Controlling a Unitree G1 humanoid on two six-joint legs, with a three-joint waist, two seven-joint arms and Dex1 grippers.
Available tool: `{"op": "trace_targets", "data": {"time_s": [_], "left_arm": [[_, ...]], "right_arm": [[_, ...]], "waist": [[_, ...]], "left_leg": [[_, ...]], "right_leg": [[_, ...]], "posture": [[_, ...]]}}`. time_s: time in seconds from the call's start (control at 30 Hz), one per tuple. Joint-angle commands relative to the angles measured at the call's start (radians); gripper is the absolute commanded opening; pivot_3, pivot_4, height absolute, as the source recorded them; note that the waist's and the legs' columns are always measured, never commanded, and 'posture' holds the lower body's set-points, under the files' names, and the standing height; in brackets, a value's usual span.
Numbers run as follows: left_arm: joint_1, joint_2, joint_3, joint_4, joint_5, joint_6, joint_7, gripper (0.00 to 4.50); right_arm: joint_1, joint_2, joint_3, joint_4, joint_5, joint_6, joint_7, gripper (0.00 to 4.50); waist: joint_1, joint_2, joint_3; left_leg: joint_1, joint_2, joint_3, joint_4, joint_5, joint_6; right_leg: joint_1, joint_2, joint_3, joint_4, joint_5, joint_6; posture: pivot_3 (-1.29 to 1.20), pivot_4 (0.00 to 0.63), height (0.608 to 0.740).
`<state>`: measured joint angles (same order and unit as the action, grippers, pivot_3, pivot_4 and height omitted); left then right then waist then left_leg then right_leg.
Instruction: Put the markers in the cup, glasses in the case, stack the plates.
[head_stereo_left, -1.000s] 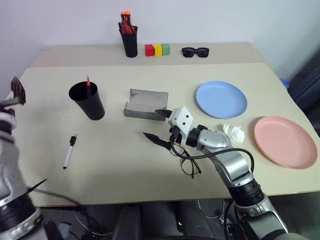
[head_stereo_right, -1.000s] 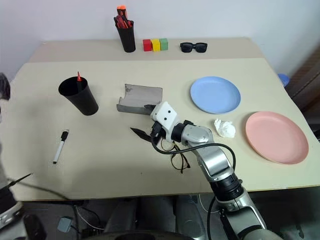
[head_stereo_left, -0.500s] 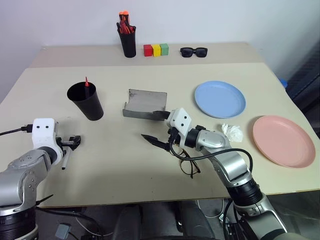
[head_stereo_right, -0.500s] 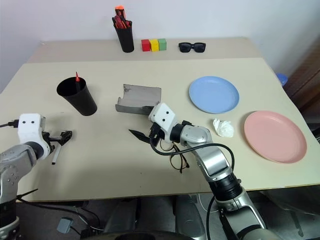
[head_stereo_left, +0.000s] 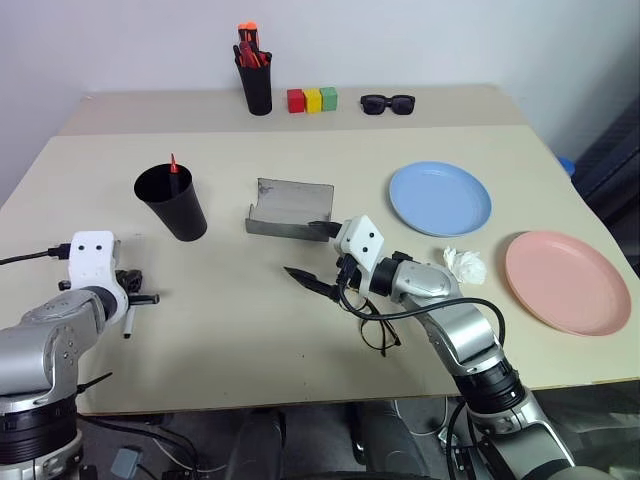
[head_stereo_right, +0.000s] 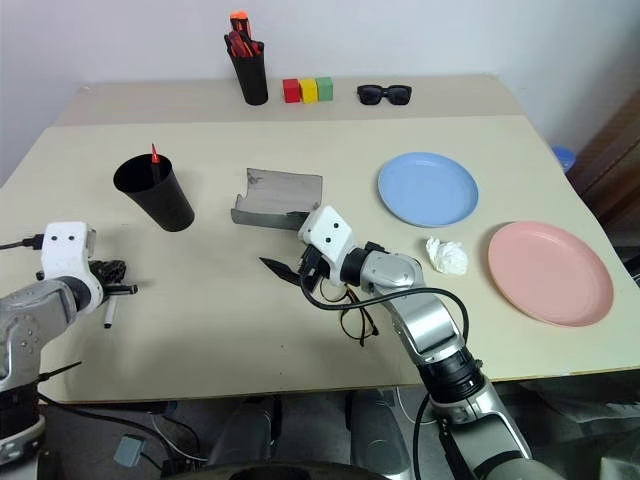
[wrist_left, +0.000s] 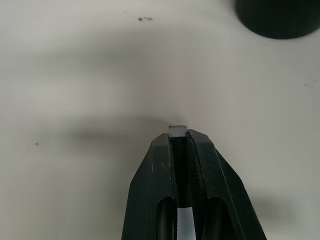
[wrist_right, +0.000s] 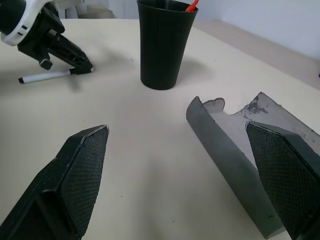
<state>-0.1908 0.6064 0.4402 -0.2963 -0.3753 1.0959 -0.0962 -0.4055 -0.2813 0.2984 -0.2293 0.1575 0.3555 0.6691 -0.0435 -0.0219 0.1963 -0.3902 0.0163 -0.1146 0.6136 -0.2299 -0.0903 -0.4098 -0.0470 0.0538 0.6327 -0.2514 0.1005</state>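
Observation:
A white marker with a black cap lies on the table at the near left. My left gripper is shut on its capped end, and in the left wrist view the white barrel sits pinched between the fingers. The black cup stands just beyond, with a red marker poking out of it. The grey case lies open mid-table. My right gripper hangs open just in front of it, holding nothing. The wire glasses lie beneath my right forearm. A blue plate and a pink plate rest apart at the right.
A tall black pen pot, three coloured blocks and black sunglasses line the far edge. A crumpled white tissue lies between the two plates.
My left arm came down from the left edge to the white marker, and its gripper closed on it. The right arm kept still.

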Motion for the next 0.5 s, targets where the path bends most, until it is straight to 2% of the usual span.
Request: {"op": "trace_targets", "data": {"time_s": [0.03,0.1,0.17,0.37,0.5], "left_arm": [[-0.075,-0.016,0.077,-0.009,0.039,-0.186,0.034,0.02],[-0.195,-0.050,0.158,-0.027,-0.001,-0.326,0.058,0.02],[-0.279,-0.053,0.168,-0.045,-0.012,-0.420,0.049,0.02],[-0.367,-0.051,-0.006,-0.026,0.053,-0.572,-0.014,0.02],[-0.384,-0.059,-0.111,0.043,0.130,-0.663,-0.028,0.02]], "right_arm": [[-0.005,0.007,-0.001,-0.030,0.004,-0.018,0.001,4.50],[-0.007,0.006,-0.001,-0.028,0.006,-0.018,0.005,4.50],[-0.012,0.008,-0.002,-0.022,0.004,-0.024,0.006,4.50],[-0.085,0.089,-0.068,0.043,-0.013,-0.079,-0.109,4.50],[-0.104,0.104,-0.078,0.049,-0.011,-0.087,-0.117,4.50]], "waist": [[0.002,0.000,0.000],[0.006,0.000,0.000],[0.008,-0.002,0.000],[0.000,0.000,0.000],[-0.002,0.000,0.000]], "left_leg": [[0.000,0.000,0.000,0.000,0.000,0.000],[-0.001,0.000,0.000,0.000,0.000,0.000],[-0.001,0.000,0.000,0.000,0.000,0.000],[0.000,-0.001,0.001,0.000,0.000,-0.001],[0.000,-0.001,0.000,0.000,0.001,-0.001]], "right_leg": [[0.000,0.000,0.000,0.000,0.000,0.000],[0.001,-0.001,0.000,-0.001,0.000,0.000],[0.000,-0.001,-0.001,-0.001,0.002,0.003],[0.001,-0.001,0.000,-0.001,0.002,0.004],[0.001,0.000,0.000,0.000,0.002,0.004]], "posture": [[0.00,0.150,0.740],[0.00,0.150,0.740],[0.00,0.150,0.740],[0.00,0.150,0.740],[0.00,0.150,0.740]]}}
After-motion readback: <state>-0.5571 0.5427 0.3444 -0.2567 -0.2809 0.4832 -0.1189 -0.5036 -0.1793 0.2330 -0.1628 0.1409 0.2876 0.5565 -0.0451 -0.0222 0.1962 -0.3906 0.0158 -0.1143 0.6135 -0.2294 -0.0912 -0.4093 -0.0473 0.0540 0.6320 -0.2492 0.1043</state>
